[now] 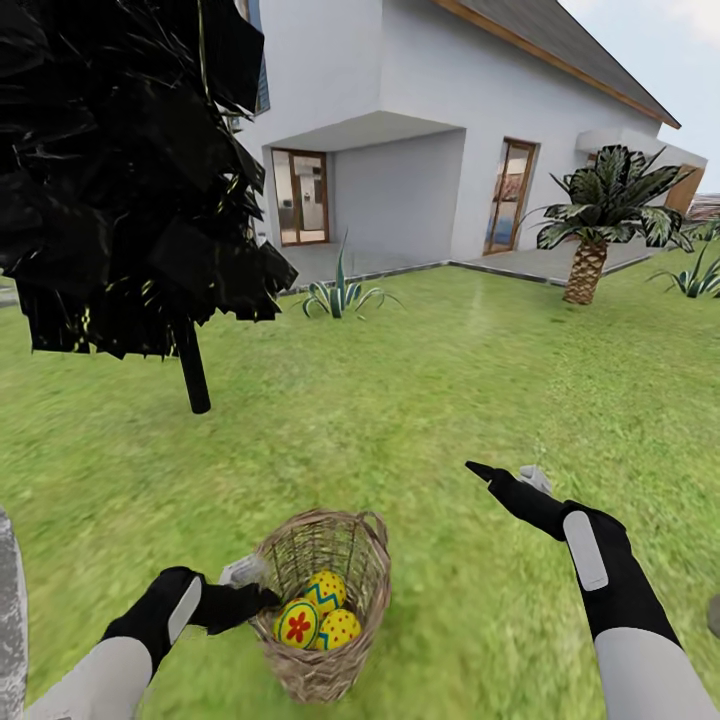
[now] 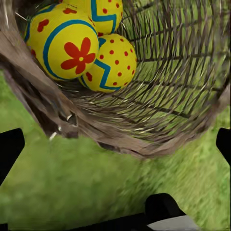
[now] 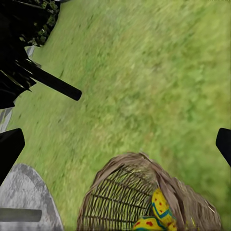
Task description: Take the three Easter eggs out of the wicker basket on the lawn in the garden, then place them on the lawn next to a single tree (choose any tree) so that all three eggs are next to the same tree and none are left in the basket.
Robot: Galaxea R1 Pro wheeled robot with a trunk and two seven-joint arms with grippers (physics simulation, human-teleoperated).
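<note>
Lawn (image 1: 420, 400): wide green grass on which everything stands. House (image 1: 450, 120): far beyond the basket. Black tree (image 1: 120, 170): dark crown and thin trunk, well beyond the basket toward the robot's left. Palm (image 1: 590, 220): far from the basket, toward the robot's right.

Basket (image 1: 325, 600): wicker, tilted, its mouth turned toward the robot's left. Eggs (image 1: 318, 612): all three lie inside the basket, touching one another, the flower-painted one nearest the mouth.

Left gripper (image 1: 252, 590): at the basket's rim, jaws spread, facing into the mouth; in the left wrist view the eggs (image 2: 82, 45) lie just ahead of the fingers. It looks the nearer arm for the first pick.

Right gripper (image 1: 505, 478): well apart from the basket, over bare grass; jaws spread in the right wrist view, nothing between them.
</note>
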